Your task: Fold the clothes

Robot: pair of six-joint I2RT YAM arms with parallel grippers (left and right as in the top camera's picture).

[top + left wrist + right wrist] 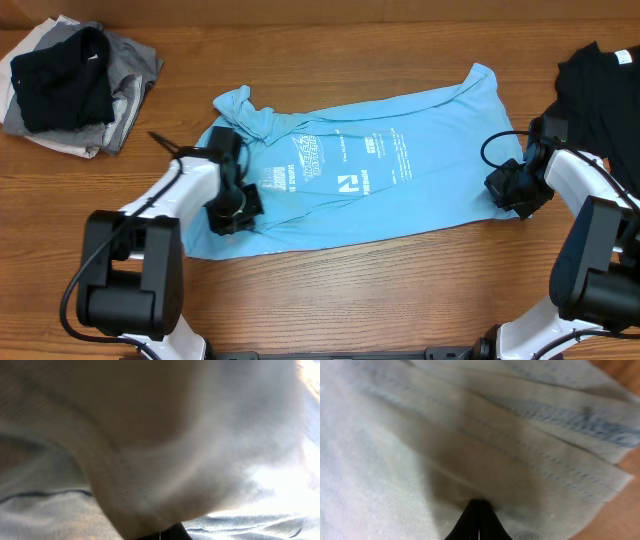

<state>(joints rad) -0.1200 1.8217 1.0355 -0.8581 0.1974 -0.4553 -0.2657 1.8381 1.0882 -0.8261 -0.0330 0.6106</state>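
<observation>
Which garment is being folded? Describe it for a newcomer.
On the wooden table, centred between the two arms, lies the light-blue T-shirt. Unlike the clothes pile top left and the black garment at right, it is spread out, with white print.

Wooden table (400, 295), blue T-shirt (420, 190) spread mid-table, black-and-grey clothes pile (75, 85) far left, seemingly black garment (600, 90) right edge.

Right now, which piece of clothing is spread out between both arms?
The light blue printed T-shirt mid-table, left gripper and right gripper at its ends. The black garment at right and the black-and-grey pile far left lie bunched aside.
</observation>
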